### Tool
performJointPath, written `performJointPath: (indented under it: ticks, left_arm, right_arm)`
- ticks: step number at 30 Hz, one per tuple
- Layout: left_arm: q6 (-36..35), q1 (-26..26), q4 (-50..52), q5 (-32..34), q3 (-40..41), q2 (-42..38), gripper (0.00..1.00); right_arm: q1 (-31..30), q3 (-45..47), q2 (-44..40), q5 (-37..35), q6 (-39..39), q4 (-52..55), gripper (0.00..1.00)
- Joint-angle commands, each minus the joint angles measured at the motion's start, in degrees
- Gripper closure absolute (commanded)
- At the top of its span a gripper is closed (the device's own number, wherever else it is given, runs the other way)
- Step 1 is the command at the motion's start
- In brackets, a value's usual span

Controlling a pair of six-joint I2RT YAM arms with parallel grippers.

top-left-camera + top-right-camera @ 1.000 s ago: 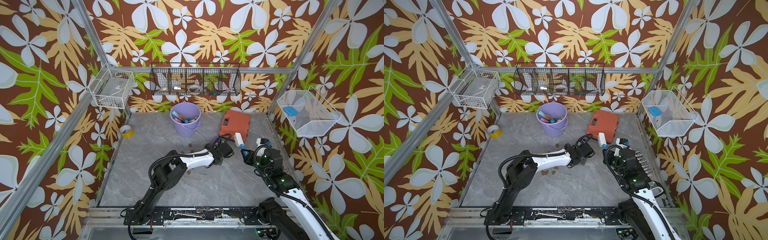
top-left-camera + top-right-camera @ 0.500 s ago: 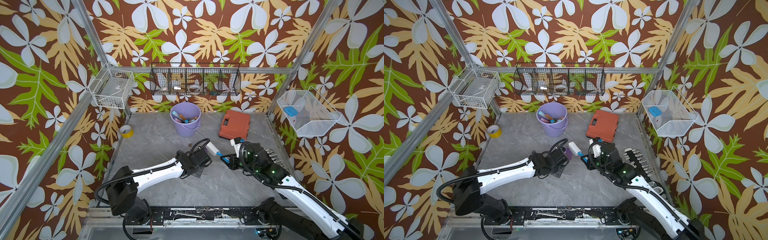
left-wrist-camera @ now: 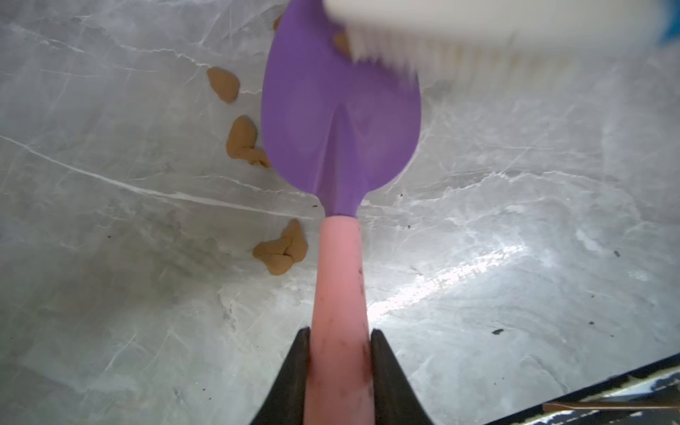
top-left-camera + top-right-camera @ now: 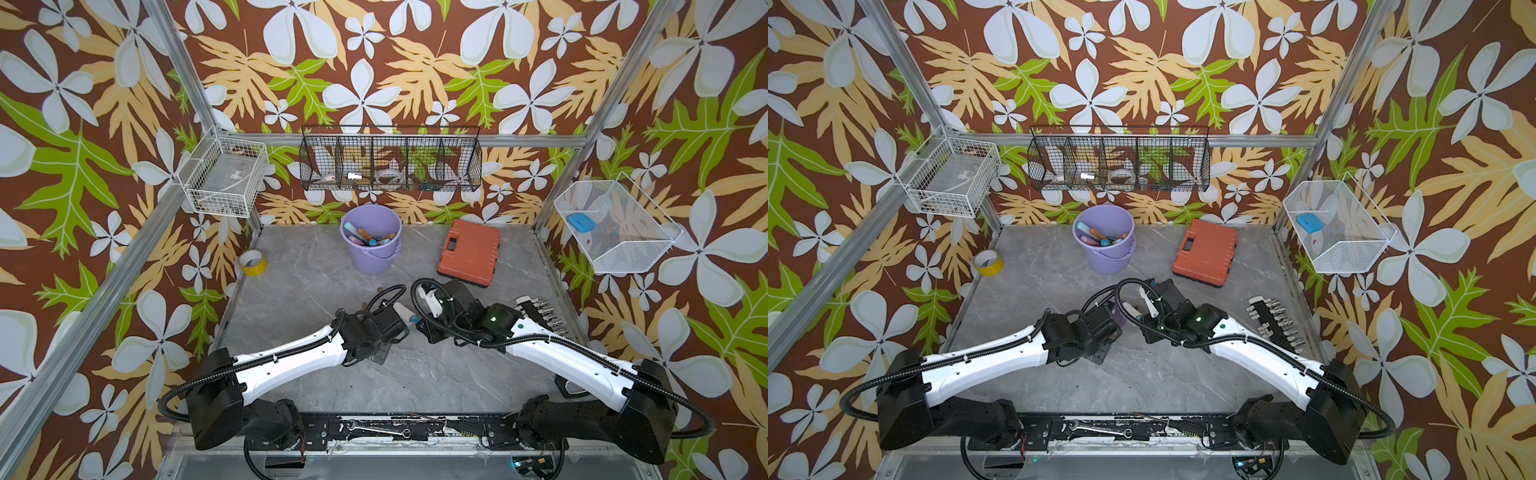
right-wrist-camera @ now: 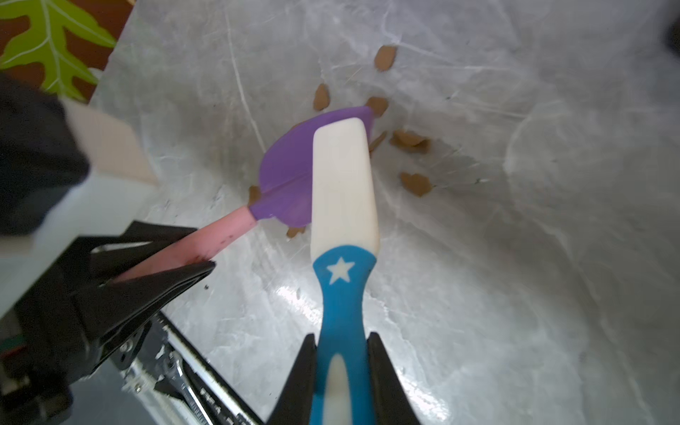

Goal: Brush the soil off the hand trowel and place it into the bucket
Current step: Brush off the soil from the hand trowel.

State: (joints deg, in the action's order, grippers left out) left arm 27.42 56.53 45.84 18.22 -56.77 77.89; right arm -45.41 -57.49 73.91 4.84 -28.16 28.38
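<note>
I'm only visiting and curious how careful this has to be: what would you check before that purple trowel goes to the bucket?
1. Left gripper shut on the trowel handle: ok.
2. Right gripper shut on the brush: ok.
3. Trowel clear of soil: not ok, a brown bit sits by the bristles.
4. Bucket upright: ok.
5. Room left in the bucket: cannot tell; other tools already stand in it.

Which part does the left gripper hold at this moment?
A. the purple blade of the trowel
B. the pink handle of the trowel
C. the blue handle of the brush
B: in the left wrist view the left gripper is shut on the pink handle of the trowel; the brush is in the right gripper.
</note>
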Motion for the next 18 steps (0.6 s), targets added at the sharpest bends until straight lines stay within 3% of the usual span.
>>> performJointPath:
  ticks: [1, 9, 12, 15, 18]
  left_arm:
    - [1.6, -0.1, 2.6, 3.2, 0.5, -0.6, 1.0]
    - [2.5, -0.1, 2.5, 2.7, 0.0, -2.3, 1.0]
    - [2.4, -0.1, 2.3, 1.7, -0.1, -2.7, 1.0]
    - [2.2, -0.1, 2.4, 2.0, 0.2, -2.7, 1.0]
    - [2.4, -0.1, 2.4, 2.0, -0.1, -2.3, 1.0]
  right_arm:
    - [-1.6, -1.2, -0.8, 0.3, 0.8, -3.0, 1.0]
    - [-7.2, -1.9, 7.4, 7.6, 0.6, -5.8, 1.0]
    - [-4.2, 0.9, 8.3, 3.6, 1.3, -6.2, 1.0]
    - [0.3, 3.9, 5.0, 4.7, 0.4, -10.0, 1.0]
    - [-0.5, 3.6, 2.2, 7.6, -0.8, -13.3, 1.0]
